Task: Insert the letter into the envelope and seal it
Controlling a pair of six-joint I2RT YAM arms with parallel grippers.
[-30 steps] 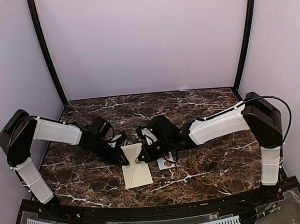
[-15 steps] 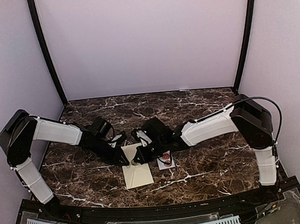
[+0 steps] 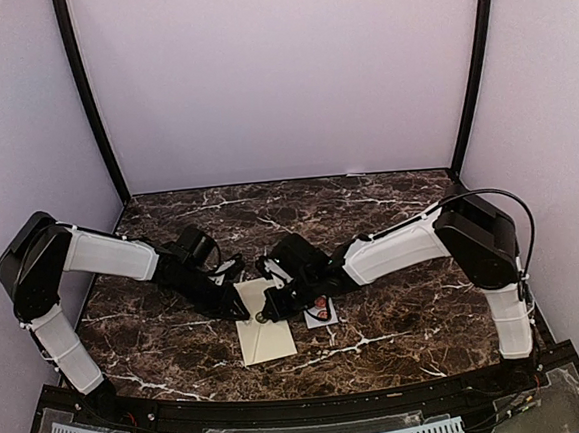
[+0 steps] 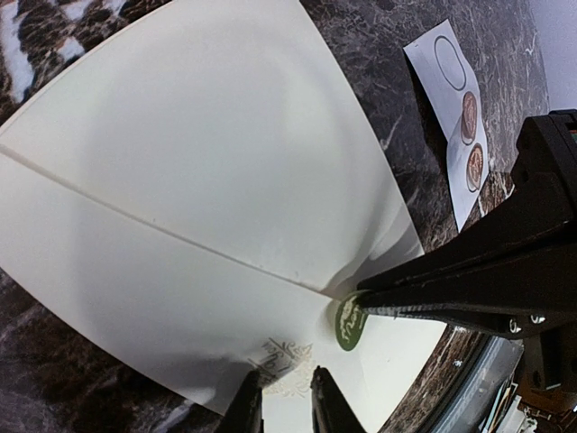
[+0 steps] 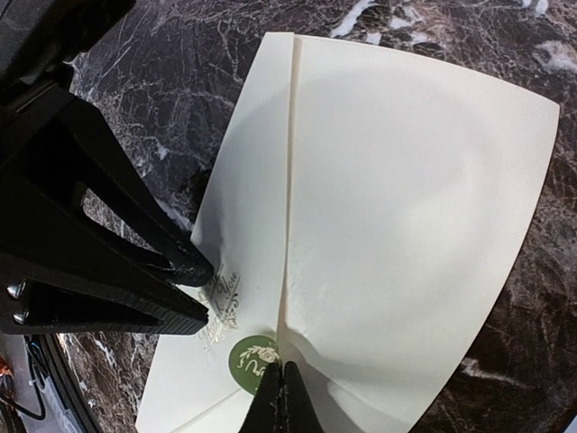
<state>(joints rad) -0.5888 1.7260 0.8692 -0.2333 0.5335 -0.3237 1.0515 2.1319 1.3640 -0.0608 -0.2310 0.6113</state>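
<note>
Right arm shifted left; right gripper (image 5: 281, 395) clenched, tips atop green seal (image 5: 248, 354) at cream envelope (image 3: 266, 334) flap point, seal visible from wrist and top views; left gripper (image 4: 284, 383) slightly parted.

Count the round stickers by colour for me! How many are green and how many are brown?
Green round sticker, on the envelope: 1
Brown round stickers, on the white strip: 2
Total: 3
</note>
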